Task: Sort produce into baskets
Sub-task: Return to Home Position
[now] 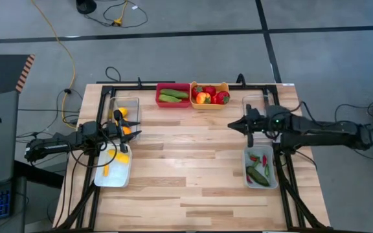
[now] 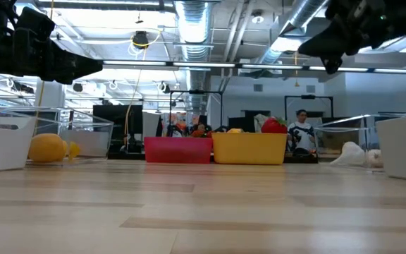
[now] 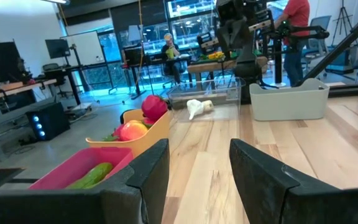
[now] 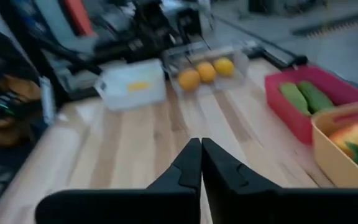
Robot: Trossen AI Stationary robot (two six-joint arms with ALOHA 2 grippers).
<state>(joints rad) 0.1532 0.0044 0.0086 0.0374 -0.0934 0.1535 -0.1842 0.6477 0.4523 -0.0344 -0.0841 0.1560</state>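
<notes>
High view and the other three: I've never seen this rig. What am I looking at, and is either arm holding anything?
Two dark robot arms reach over a wooden table. The high view looks straight down, the low view level across the tabletop, each wrist view past that arm's own jaws. At the far edge stand a red bin of cucumbers and a yellow bin of red pieces. A clear tub and a pale tray sit at each side. The left arm's jaws are open, the right arm's shut; neither holds anything.

Wooden table (image 1: 193,175): red bin (image 1: 173,105), yellow bin (image 1: 209,107) far edge; left tub (image 1: 128,99), left tray (image 1: 112,180); right tub (image 1: 254,98), right tray (image 1: 247,169).
</notes>
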